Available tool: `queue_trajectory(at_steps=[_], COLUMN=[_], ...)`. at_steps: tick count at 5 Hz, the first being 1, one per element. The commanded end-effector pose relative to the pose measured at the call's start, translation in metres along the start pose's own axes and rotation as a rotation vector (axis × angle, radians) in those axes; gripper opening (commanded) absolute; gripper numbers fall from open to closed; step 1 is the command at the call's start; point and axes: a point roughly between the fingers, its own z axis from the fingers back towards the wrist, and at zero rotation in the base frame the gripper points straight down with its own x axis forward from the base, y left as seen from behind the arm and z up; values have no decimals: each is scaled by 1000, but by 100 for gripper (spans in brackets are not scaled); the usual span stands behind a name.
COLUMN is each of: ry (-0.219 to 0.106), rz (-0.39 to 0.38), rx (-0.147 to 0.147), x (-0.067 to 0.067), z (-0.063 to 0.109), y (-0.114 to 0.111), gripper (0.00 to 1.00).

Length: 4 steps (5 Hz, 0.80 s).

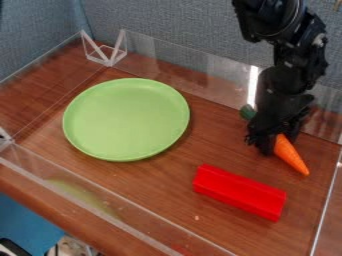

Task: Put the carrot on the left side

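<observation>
1. Gripper (274,138) points down at the right side of the table, jaws closed on the stem end of the carrot (291,156). The grip is narrow; the orange body sticks out below and to the right of the fingertips, tilted, tip pointing toward the near right corner.
2. Carrot location: far right of the work area, just beyond the red block (239,192) and close to the right-hand clear wall (330,205). Whether the tip rests on the wood or hangs just above it cannot be told from this view.
3. Progress, as a judgement: the pick looks done, since the carrot is held. The transfer is not done; the carrot sits on the wrong side. Left to do: carry it across to the left and release it there.
4. The green plate (126,118) occupies the middle-left of the table. Bare wood lies to its left and in front of it, so a drop spot seems available either on the plate or beside it.
5. Surface: dark reddish-brown wood, glossy, with faint reflections. Low transparent walls enclose it on all sides.
6. Room: grey-blue textured panel behind the table. A small clear wire-like stand (103,47) sits at the far left corner.
</observation>
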Motion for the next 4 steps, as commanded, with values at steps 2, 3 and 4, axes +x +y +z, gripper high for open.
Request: queue_trajectory(at_steps=[2, 3, 4], ry=[-45, -67, -90], rz=[57, 67, 76], rx=[-10, -6, -1], x=[11, 14, 17], z=[-5, -6, -6], y=[1, 5, 8], gripper=[0, 0, 0])
